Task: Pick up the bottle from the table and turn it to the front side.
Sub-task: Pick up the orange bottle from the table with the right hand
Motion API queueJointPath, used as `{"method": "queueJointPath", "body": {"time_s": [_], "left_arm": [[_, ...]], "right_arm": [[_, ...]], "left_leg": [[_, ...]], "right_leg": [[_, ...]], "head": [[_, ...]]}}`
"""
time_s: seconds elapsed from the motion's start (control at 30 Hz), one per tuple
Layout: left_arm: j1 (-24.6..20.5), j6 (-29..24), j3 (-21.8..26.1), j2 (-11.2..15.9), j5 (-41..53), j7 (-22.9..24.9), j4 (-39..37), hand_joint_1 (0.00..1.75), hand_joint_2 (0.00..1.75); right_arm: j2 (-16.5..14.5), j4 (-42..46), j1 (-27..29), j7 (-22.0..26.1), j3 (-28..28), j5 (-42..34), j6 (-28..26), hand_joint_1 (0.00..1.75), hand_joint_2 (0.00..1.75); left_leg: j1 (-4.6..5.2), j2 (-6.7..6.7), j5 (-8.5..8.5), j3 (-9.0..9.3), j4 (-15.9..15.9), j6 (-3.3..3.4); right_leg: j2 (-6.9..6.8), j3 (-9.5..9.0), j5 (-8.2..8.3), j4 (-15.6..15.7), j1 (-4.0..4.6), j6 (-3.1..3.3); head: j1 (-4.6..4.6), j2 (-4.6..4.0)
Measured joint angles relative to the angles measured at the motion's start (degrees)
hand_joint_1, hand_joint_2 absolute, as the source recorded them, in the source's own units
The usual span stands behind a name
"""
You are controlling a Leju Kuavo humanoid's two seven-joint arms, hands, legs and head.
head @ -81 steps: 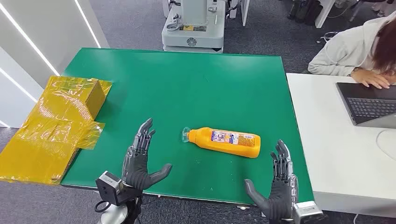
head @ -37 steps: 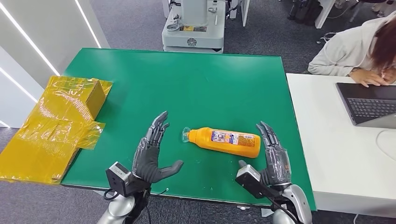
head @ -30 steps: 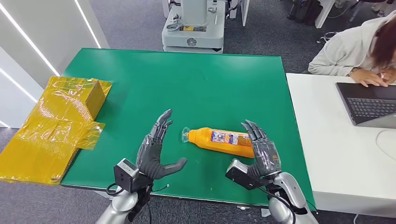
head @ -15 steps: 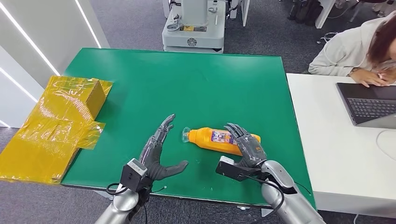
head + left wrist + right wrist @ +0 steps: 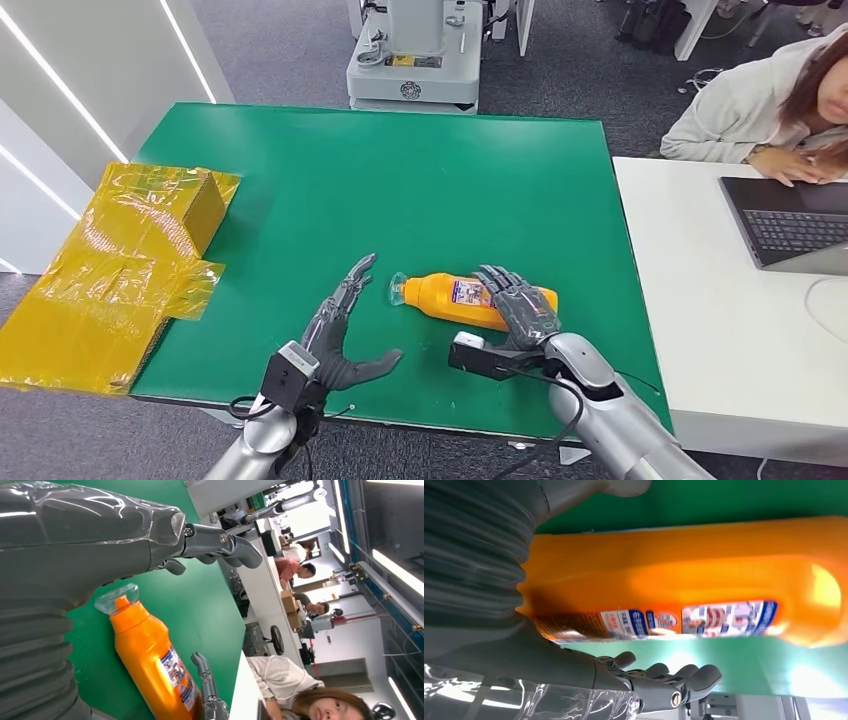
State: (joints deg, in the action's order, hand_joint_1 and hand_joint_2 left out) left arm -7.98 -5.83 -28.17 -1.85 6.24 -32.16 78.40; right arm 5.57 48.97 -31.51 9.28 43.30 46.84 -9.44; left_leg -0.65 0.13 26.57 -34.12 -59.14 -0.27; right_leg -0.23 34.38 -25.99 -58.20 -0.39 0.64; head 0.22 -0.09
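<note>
Robot hand, fingers spread, over bottle.

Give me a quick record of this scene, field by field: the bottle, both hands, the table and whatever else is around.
bottle: orange bottle lying on its side, clear cap toward the left hand
right hand: right hand over the bottle's body, fingers spread across it; grip not yet clearly closed
left hand: left hand open, beside the cap, apart from it
table: green table
left of table: yellow-wrapped box
right: person at a laptop on a white desk
</note>
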Motion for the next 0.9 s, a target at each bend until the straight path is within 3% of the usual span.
{"method": "queueJointPath", "body": {"time_s": [0.27,0.4,0.67,0.9], "left_arm": [[0.7,0.3,0.3,0.0,-1.0,0.4,-0.4,0.00,1.75],[0.9,0.7,0.8,0.0,-1.2,1.0,-0.4,0.00,1.75],[1.2,1.4,1.4,-0.3,-1.3,2.2,-0.3,0.00,1.75],[2.9,3.0,2.1,-0.5,-1.5,2.8,0.0,0.00,1.75]], "right_arm": [[-0.7,-2.5,-2.8,-1.3,1.9,-0.1,5.7,0.02,1.75],[-1.1,-4.4,-4.7,-1.5,2.8,-0.6,7.8,0.19,1.75],[-1.4,-6.5,-6.4,-2.5,3.9,-1.2,10.1,0.06,1.75],[0.4,-6.5,-6.5,-4.8,4.3,-0.3,11.1,0.02,1.75]], "left_leg": [[0.00,0.05,0.00,0.06,0.0,0.00],[0.00,0.03,-0.02,0.10,0.0,-0.01],[0.00,0.03,-0.04,0.16,0.0,-0.04],[0.00,0.00,-0.04,0.21,0.0,-0.04]], "right_leg": [[0.03,-0.04,0.01,0.0,0.00,0.00],[0.02,-0.09,0.02,0.0,0.00,0.00],[0.02,-0.11,0.05,0.0,0.00,0.03],[-0.03,-0.18,0.05,0.0,0.00,0.02]], "head": [[0.00,0.00],[0.00,0.00],[0.00,0.00],[0.01,0.00]]}}
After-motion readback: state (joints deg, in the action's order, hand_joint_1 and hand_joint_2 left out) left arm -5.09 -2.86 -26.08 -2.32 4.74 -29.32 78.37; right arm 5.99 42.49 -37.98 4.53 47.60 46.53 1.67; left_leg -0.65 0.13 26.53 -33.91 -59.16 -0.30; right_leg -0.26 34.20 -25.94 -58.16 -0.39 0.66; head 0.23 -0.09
